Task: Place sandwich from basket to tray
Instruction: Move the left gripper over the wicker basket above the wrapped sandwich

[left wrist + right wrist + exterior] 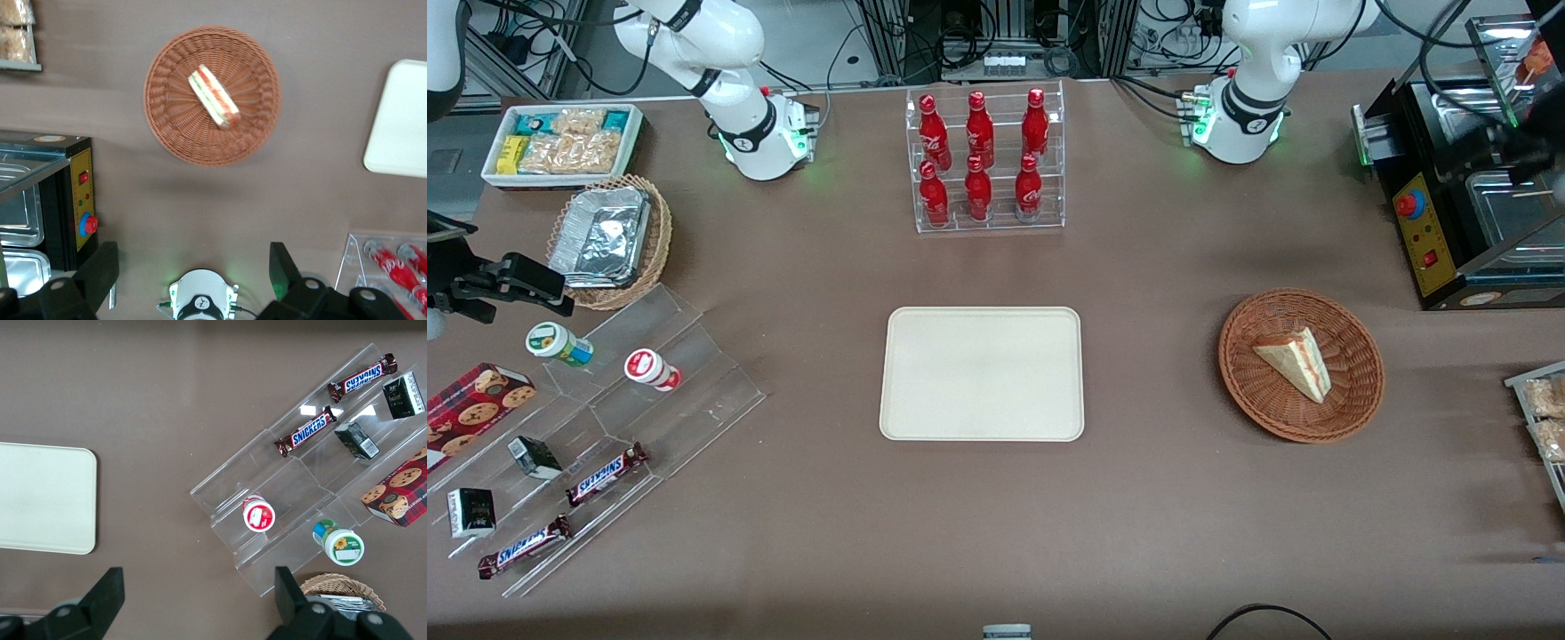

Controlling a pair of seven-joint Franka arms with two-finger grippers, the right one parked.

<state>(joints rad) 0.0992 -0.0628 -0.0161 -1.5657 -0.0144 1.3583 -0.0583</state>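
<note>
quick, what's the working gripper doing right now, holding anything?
Left gripper: open, holding nothing, high above the table; the sandwich lies in the basket.

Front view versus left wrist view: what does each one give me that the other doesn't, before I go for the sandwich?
Only the front view shows the whole tray, bare, and the full bottle rack farther from the camera.

Only the left wrist view shows the gripper up close, its fingers spread open high above the table, not yet over the basket. It also looks onto the sandwich's striped filling edge.

Both show the sandwich lying inside the basket, the tray apart from it, and the black machine nearby.
</note>
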